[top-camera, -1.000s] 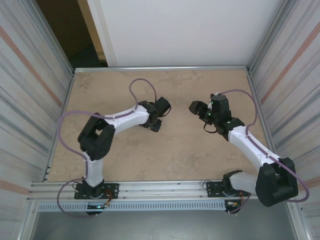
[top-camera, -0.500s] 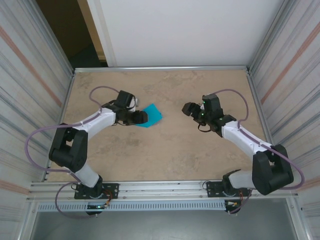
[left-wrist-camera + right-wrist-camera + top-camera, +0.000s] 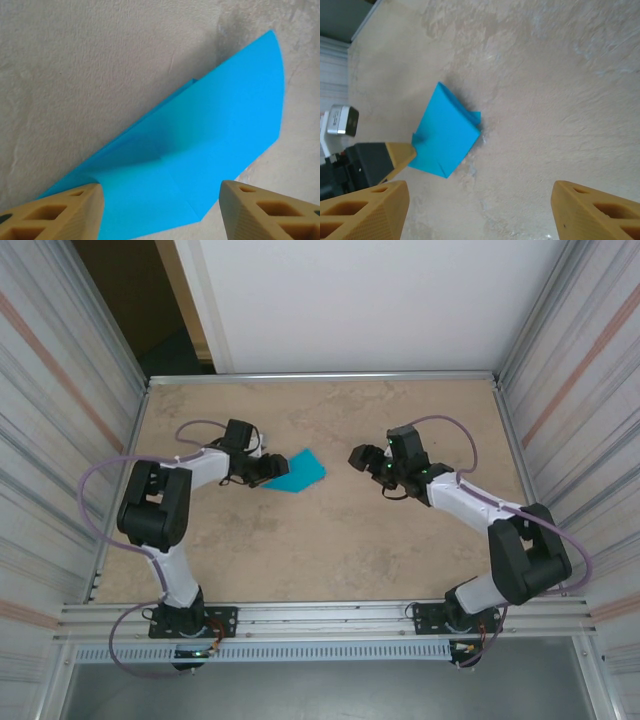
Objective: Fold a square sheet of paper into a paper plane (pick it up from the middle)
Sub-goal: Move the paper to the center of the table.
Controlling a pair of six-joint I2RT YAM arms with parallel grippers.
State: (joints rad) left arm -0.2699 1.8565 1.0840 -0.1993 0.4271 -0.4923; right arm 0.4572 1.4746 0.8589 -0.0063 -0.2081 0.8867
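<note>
change: our left gripper (image 3: 268,474) has swung left, jaws parted, holding nothing | folded blue sheet (image 3: 300,472) now lies bare on the table (image 3: 350,550) at its tips | right gripper (image 3: 358,457) wide, empty | we judge folding unfinished

Robot lab cell: beige worktop (image 3: 330,560) boxed by aluminium rails (image 3: 320,615), ribbed panel walls (image 3: 50,440) at 3 and 9 o'clock, white board (image 3: 370,300) at 12.

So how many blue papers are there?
1. The paper lies left of centre, at the tip of the left tool. The right tool is apart from it. None seems hidden.
</note>
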